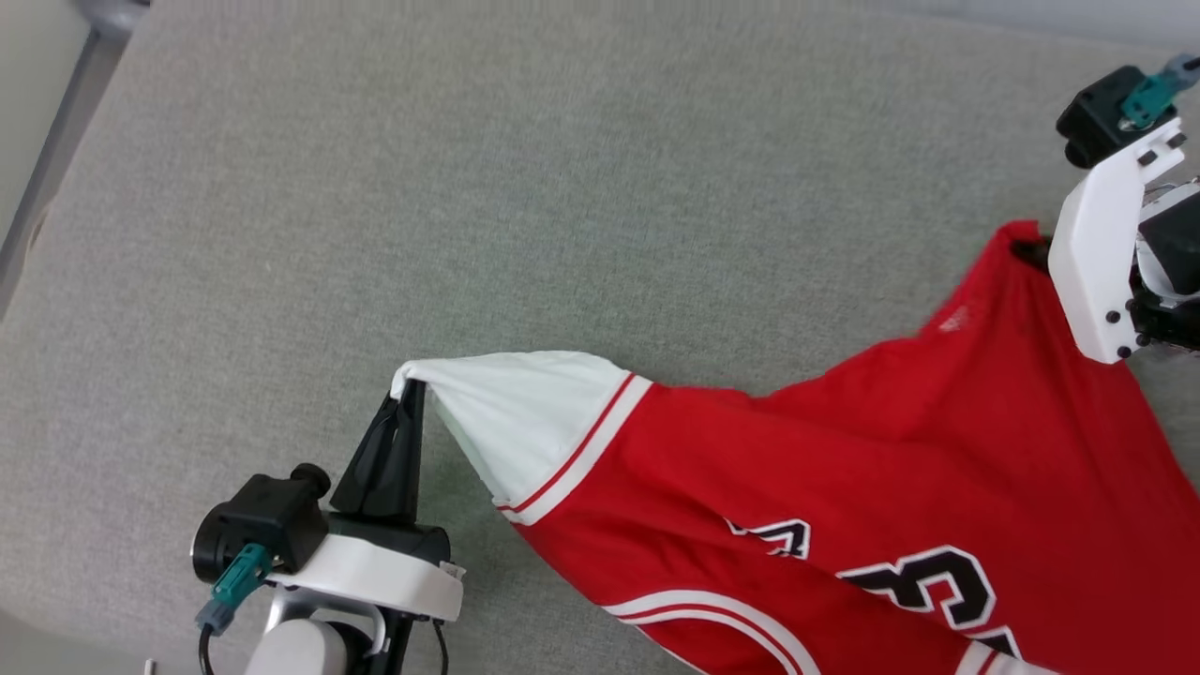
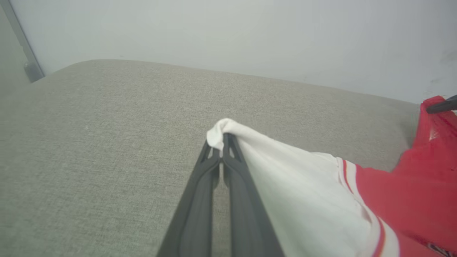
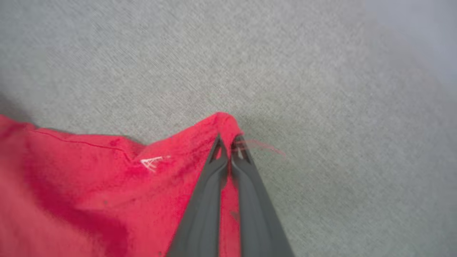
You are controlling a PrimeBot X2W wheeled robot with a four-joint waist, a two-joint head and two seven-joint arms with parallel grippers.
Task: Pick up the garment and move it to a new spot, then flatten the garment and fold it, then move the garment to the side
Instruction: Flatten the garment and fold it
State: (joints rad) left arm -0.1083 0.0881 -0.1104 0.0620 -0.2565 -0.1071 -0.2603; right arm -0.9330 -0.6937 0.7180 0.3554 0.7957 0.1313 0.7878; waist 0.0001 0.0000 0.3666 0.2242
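At the lower left of the head view, the left gripper [image 1: 410, 389] is seen with its fingers pressed together on the tip of the white sleeve [image 1: 525, 412]. From there the garment [image 1: 844, 487] is stretched to the right edge of the frame, above the grey fabric surface [image 1: 562, 187]. Wide bare room is left beyond it, up to the surface's edge at the upper left. At the far right, the right gripper [image 3: 228, 141] is clamped on a red hem corner.
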